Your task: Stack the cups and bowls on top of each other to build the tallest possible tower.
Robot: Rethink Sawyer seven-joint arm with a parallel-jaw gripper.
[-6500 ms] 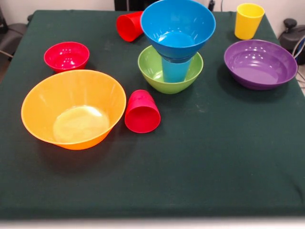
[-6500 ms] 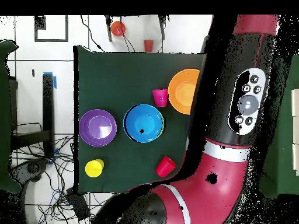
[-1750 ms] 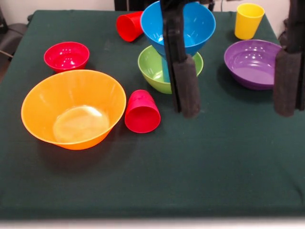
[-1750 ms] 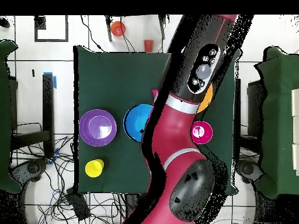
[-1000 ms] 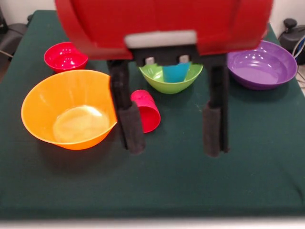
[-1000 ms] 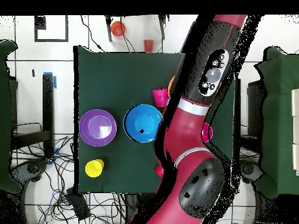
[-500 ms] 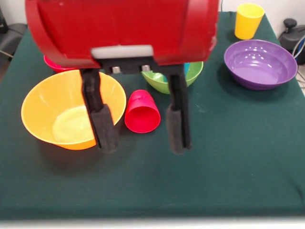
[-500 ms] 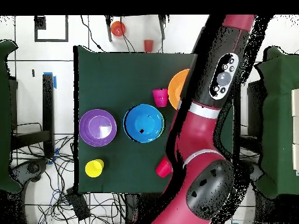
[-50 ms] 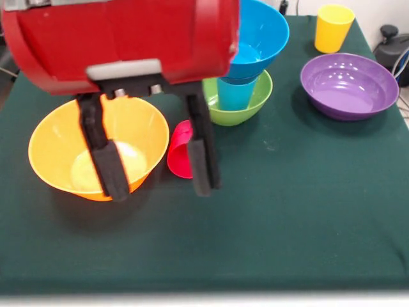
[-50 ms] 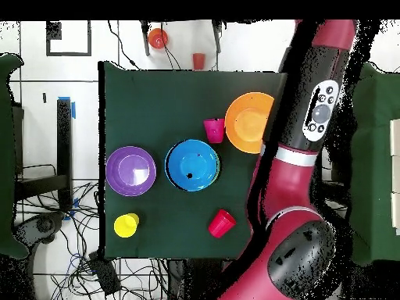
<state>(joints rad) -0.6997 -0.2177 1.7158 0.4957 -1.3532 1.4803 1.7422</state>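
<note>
My gripper (image 9: 160, 173) hangs open low over the table. Its right finger (image 9: 115, 169) stands in front of the big orange-yellow bowl (image 9: 57, 141), and its left finger (image 9: 203, 163) covers part of a red cup (image 9: 179, 153) lying on its side. The tower stands behind: a blue bowl (image 9: 259, 32) on a light blue cup (image 9: 235, 93) inside a green bowl (image 9: 249, 105). From overhead I see the orange bowl (image 10: 248, 121), the red cup (image 10: 213, 130), the blue bowl (image 10: 192, 165) and a second red cup (image 10: 221, 223). The gripper is outside that view.
A wide purple bowl (image 9: 348, 83) and an upright yellow cup (image 9: 333, 27) stand at the right in the front view, also seen from overhead as the purple bowl (image 10: 130, 170) and yellow cup (image 10: 126, 225). The red arm (image 10: 312, 133) lies along one side of the dark green table (image 9: 287, 211).
The gripper has moved left in the front view, from straddling the lying red cup toward the orange bowl. The blue bowl has come back into sight.
</note>
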